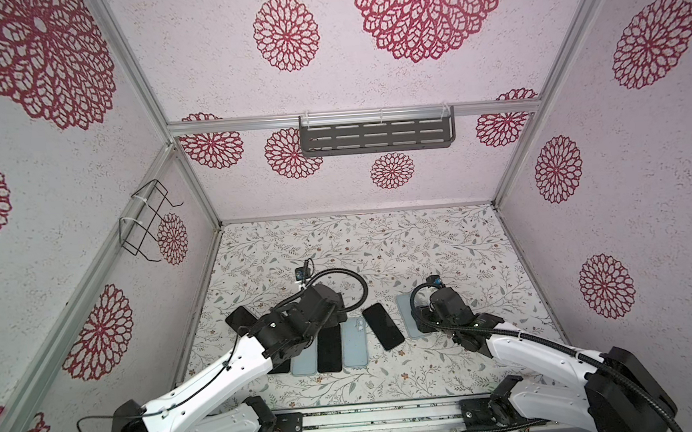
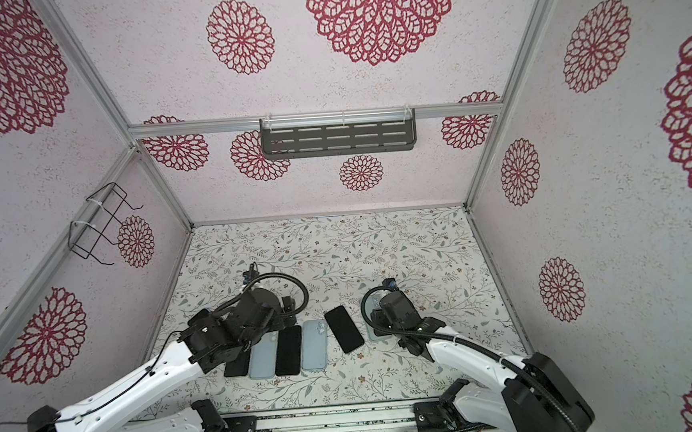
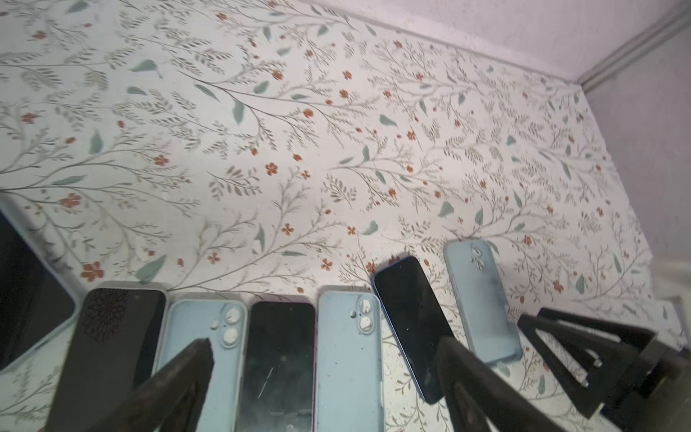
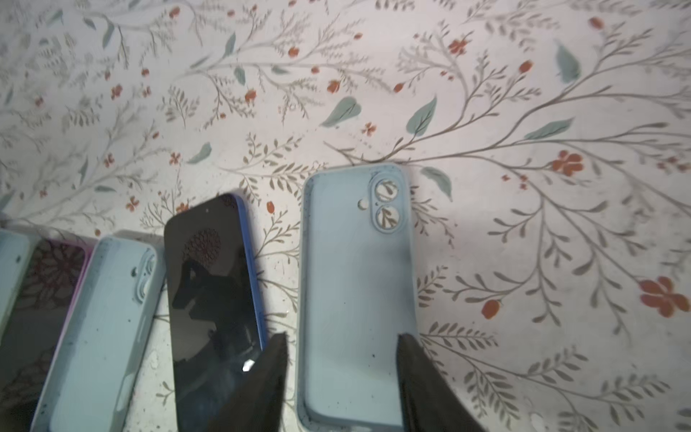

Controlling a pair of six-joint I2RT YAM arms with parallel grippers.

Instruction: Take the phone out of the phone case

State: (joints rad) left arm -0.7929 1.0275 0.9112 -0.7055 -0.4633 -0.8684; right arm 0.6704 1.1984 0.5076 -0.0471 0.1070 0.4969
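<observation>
At the far left of the row lies a dark-screened phone (image 3: pixel 30 291) with a pale phone case rim round it; the left arm partly hides it in a top view (image 1: pixel 241 316). My left gripper (image 3: pixel 325 344) hangs open above the row, over an empty light blue case (image 3: pixel 349 355) and a bare black phone (image 3: pixel 280 355). My right gripper (image 4: pixel 342 340) is closing. Its fingers (image 4: pixel 278 359) straddle another empty blue case (image 4: pixel 355 280) lying flat, with a gap on one side. A bare blue-edged phone (image 4: pixel 213 284) lies tilted beside it.
Further along the row lie a black phone (image 3: pixel 112 336) and a blue case (image 3: pixel 209 336). In both top views the tilted phone (image 1: pixel 383 326) (image 2: pixel 344 329) lies between the two arms. The left wall (image 1: pixel 201 310) runs close to the row. Floral table (image 1: pixel 379 244) stretches behind.
</observation>
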